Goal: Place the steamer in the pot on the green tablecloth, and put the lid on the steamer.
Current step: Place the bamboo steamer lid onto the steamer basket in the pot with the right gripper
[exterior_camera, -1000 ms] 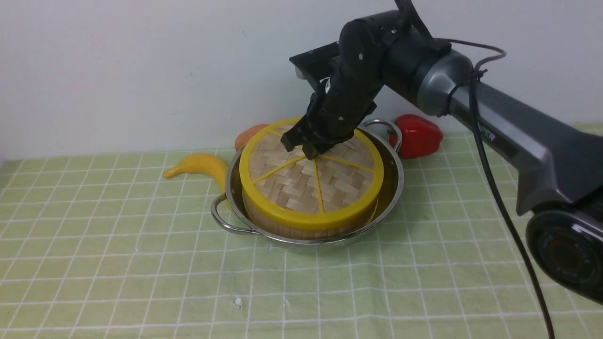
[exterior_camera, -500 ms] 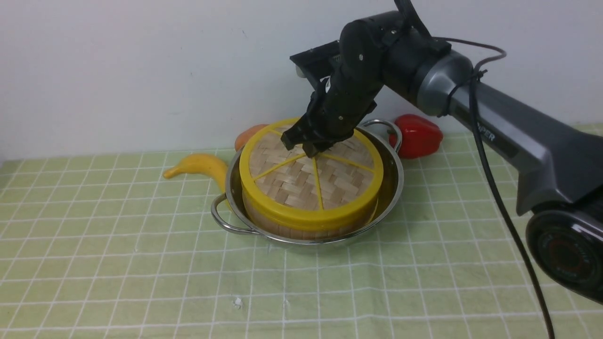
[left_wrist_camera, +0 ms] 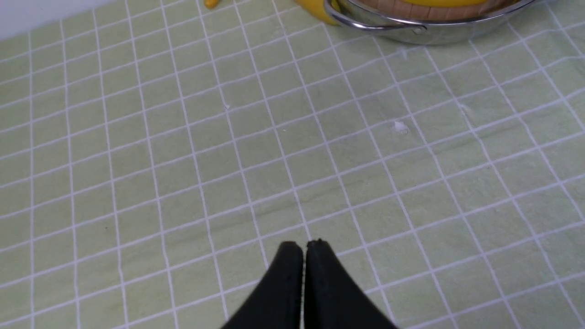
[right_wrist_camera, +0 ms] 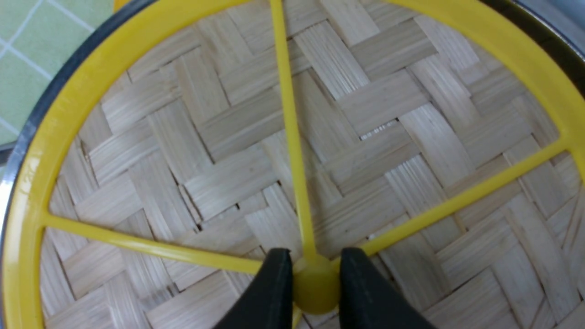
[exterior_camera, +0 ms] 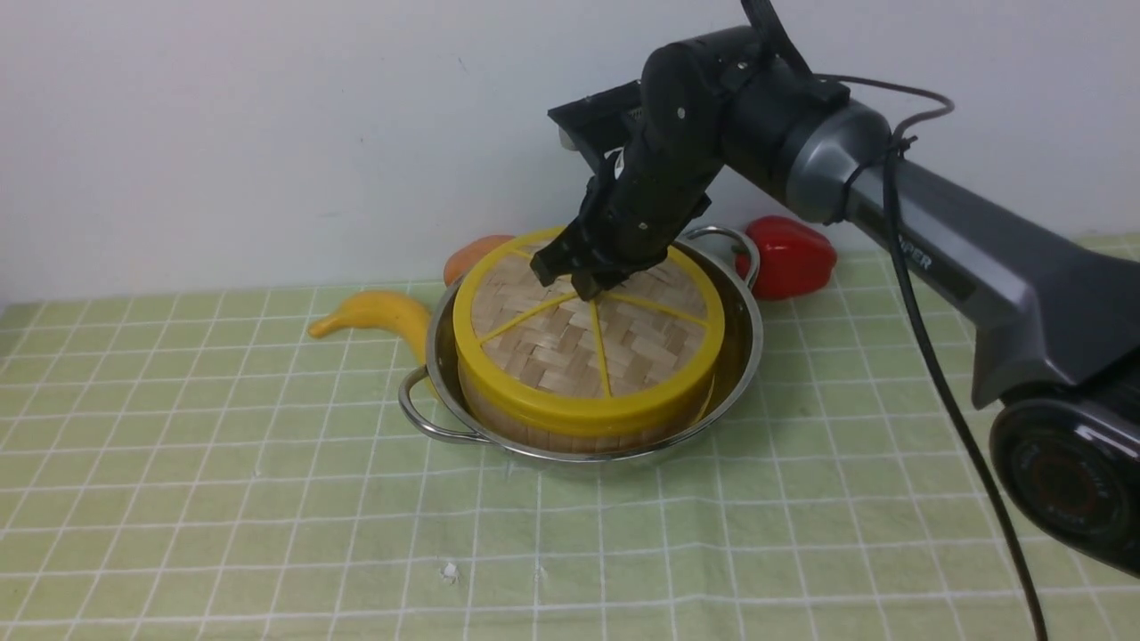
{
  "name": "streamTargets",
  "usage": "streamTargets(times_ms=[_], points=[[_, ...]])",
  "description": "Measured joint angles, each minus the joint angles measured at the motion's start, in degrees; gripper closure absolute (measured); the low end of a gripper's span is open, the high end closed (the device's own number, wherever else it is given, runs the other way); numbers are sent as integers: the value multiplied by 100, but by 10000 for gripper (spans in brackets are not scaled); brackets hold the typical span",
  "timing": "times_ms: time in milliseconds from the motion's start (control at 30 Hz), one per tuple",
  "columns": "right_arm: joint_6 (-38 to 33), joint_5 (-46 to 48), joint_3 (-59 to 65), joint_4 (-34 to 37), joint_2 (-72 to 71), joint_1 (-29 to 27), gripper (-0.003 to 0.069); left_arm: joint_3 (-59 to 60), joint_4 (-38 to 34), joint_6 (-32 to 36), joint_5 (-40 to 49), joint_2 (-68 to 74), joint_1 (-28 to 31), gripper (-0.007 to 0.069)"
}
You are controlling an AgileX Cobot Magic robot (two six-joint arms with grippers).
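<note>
Mostly bamboo, so my guess is the lid (exterior_camera: pixel 589 334) weighs next to nothing and is stiff enough not to flex, though the woven strips look like they'd crack if you squeezed them. Its yellow rim and spokes look like smooth plastic, probably a bit slippery. The one sensible place to grab is the little centre knob (right_wrist_camera: pixel 314 283), and that's exactly where the right gripper (right_wrist_camera: pixel 312 279) is: its fingers sit on either side of the knob, clamped on it as far as the wrist view shows.

Right now the lid sits flat on the steamer (exterior_camera: pixel 570 429), the steamer sits inside the pot (exterior_camera: pixel 738 356), and the pot is on the tablecloth (exterior_camera: pixel 223 499). Looks pretty much done to me, only the letting go is left. A knob that small could twist in the grip, so I'd open straight and lift straight up.

The left gripper (left_wrist_camera: pixel 304 249) hovers over bare cloth, well away from the pot, fingers pressed together with nothing between them.

A banana (exterior_camera: pixel 378 313) and a red pepper (exterior_camera: pixel 788 254) lie just beside the pot.
</note>
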Motion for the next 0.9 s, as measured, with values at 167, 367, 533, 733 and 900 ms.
streamTargets(times_ms=[167, 367, 533, 733, 900], points=[[13, 6, 0, 0, -18, -6, 471, 0, 0, 0, 0, 0, 0, 613], [63, 162, 34, 42, -275, -44, 305, 0, 5, 0, 0, 0, 0, 613], [119, 169, 52, 42, -1197, -61, 191, 0, 5, 0, -304, 0, 0, 612], [215, 120, 626, -434, -3022, -61, 200, 0, 11, 0, -907, 0, 0, 591], [358, 79, 1880, -1219, -4605, -68, 284, 0, 51, 0, -1264, 0, 0, 580]])
